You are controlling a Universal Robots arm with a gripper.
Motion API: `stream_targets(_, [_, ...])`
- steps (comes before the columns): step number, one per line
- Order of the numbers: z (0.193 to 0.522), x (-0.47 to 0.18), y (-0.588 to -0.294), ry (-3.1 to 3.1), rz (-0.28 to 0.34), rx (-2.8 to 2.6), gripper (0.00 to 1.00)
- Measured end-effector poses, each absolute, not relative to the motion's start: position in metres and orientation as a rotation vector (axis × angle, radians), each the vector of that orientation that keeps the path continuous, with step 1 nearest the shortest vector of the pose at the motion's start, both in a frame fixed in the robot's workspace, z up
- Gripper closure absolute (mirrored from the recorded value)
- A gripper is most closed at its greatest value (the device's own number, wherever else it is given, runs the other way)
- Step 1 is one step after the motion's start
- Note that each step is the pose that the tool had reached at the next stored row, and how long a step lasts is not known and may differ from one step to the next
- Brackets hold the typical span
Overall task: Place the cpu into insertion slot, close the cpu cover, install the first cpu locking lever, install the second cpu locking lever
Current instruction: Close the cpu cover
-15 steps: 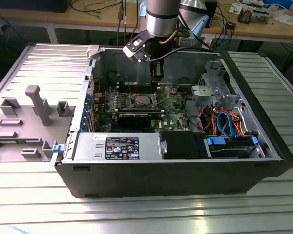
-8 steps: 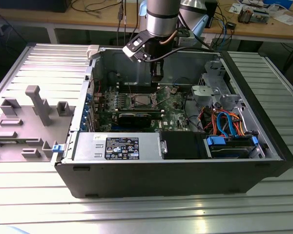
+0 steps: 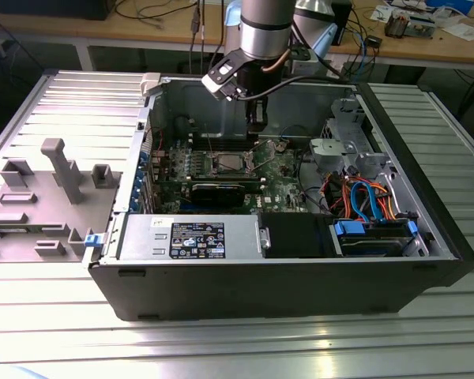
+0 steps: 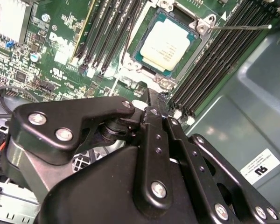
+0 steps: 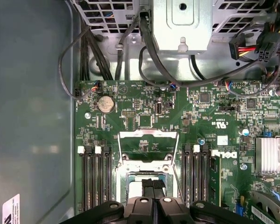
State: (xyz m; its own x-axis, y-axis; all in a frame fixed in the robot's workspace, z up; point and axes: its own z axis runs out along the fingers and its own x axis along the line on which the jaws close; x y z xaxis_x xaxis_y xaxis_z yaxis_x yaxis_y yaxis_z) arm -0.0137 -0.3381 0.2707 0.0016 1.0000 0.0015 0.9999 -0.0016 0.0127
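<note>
**Operator:** Take me across, starting from the exterior view's left.

**Spotter:** At your far left a grey fixture tray [image 3: 31,209] sits on the ribbed metal table [image 3: 237,347], just beside the open computer case [image 3: 261,284]. Along the case's near wall you have a silver power supply [image 3: 189,237] with a label. Behind it the green motherboard [image 3: 284,189] lies flat on the case floor.

**Operator:** And my gripper?

**Spotter:** Your gripper [image 3: 257,130] hangs over the board, reaching down from above. In both wrist views its fingers are pressed together, with nothing between them. The tips sit near one edge of the socket and are not touching the chip.

**Operator:** Where is the chip?

**Spotter:** The cpu [image 4: 167,44] lies flat in the insertion slot [image 4: 201,28] with its dull metal top up. Banks of black memory slots [image 4: 107,37] flank it on both sides. The cpu cover [image 5: 148,134] is swung open away from the socket, and you can see bare board through its window. A thin lever rod [image 4: 238,27] runs from one socket corner out across the memory slots.

**Operator:** Further right?

**Spotter:** There's a metal drive cage [image 3: 344,150], then orange and blue cables [image 3: 363,201] toward the case's right wall.
</note>
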Motion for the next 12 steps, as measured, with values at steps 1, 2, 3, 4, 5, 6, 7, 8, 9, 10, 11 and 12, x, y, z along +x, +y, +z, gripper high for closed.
stream_targets(1, [0.2707, -0.0136, -0.3381, 2.214, 0.016, 2.218, 0.89])
stream_targets(2, [0.2707, -0.0135, -0.3381, 2.214, 0.016, 2.218, 0.89])
stream_targets(3, [0.2707, -0.0134, -0.3381, 2.214, 0.016, 2.218, 0.89])
stream_targets(4, [0.2707, -0.0119, -0.3381, 2.214, 0.016, 2.218, 0.89])
stream_targets(5, [0.2707, -0.0105, -0.3381, 2.214, 0.016, 2.218, 0.89])
stream_targets(6, [0.2707, -0.0105, -0.3381, 2.214, 0.016, 2.218, 0.89])
stream_targets(7, [0.2707, -0.0105, -0.3381, 2.214, 0.016, 2.218, 0.89])
stream_targets(8, [0.2707, -0.0105, -0.3381, 2.214, 0.016, 2.218, 0.89])
stream_targets(9, [0.2707, -0.0104, -0.3381, 2.214, 0.016, 2.218, 0.89])
stream_targets(10, [0.2707, -0.0104, -0.3381, 2.214, 0.016, 2.218, 0.89])
stream_targets(11, [0.2707, -0.0104, -0.3381, 2.214, 0.016, 2.218, 0.89])
stream_targets(12, [0.2707, -0.0103, -0.3381, 2.214, 0.016, 2.218, 0.89])
